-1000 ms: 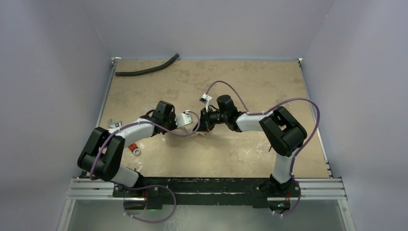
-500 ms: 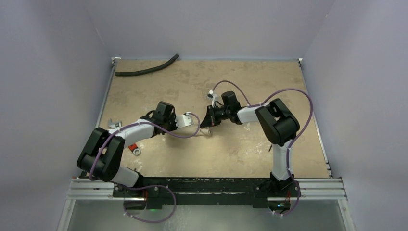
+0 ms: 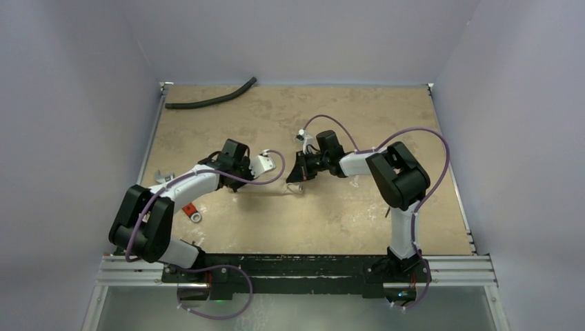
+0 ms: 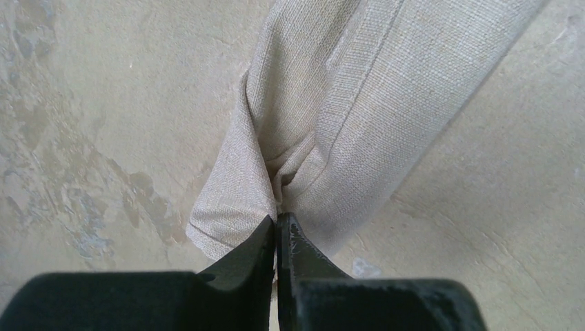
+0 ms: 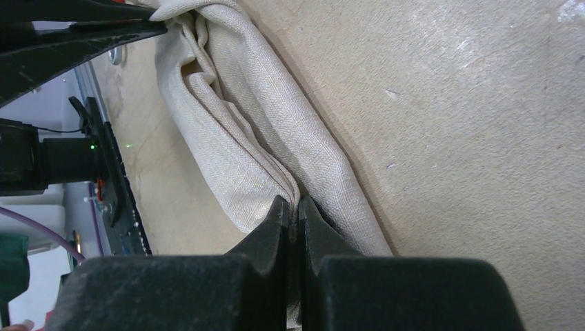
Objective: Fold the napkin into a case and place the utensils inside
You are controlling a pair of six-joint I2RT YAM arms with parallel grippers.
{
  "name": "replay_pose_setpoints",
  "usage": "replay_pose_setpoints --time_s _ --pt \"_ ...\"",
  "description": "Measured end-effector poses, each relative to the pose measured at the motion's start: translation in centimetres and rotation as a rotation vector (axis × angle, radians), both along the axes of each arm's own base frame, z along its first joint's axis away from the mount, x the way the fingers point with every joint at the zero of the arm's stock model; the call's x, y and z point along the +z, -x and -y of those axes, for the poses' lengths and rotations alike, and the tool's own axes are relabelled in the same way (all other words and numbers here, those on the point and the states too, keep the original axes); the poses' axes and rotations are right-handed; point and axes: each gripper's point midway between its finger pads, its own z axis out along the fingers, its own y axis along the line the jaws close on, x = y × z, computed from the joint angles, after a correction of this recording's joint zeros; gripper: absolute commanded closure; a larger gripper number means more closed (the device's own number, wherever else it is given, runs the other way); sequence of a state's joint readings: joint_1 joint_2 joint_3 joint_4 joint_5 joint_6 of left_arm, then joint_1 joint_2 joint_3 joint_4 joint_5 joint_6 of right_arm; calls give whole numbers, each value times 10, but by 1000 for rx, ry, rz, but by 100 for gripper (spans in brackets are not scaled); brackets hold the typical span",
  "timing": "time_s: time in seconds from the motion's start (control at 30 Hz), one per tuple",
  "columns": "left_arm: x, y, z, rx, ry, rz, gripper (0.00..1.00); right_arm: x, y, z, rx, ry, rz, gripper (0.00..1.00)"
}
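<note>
Top external: mottled tan table [image 3: 359,110], lavender walls [image 3: 310,34]; both jaws clamped on napkin [image 4: 359,103].

The white-and-black left arm [image 3: 193,185] and right arm [image 3: 359,164] both bend at the elbow and reach inward, with their wrists facing each other. The left arm's black two-finger end effector [image 4: 277,227] has its tips pressed together, pinching a beige woven napkin [image 4: 359,103]. The right arm's black end effector [image 5: 296,210] is clamped on the cloth's opposite end.

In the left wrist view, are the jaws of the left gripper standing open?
No, the left gripper is shut, with its jaws pressed together on a gathered fold of the beige napkin.
</note>
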State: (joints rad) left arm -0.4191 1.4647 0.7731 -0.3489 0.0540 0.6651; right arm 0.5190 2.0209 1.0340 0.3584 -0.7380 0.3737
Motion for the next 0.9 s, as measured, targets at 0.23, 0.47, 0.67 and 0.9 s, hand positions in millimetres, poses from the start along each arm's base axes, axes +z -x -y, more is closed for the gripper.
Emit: replay_pose_setpoints --time_s 0.23,0.47,0.67,0.9 --pt "10 8 4 32 36 -51 82 0 -1 1 -5 31 15 100" --pt "28 6 11 42 69 -59 78 0 -1 1 -2 40 14 100" --pt "38 12 26 13 135 -98 81 0 -1 1 3 47 16 100" --pt "28 39 68 -134 194 -201 82 0 -1 1 6 48 16 100"
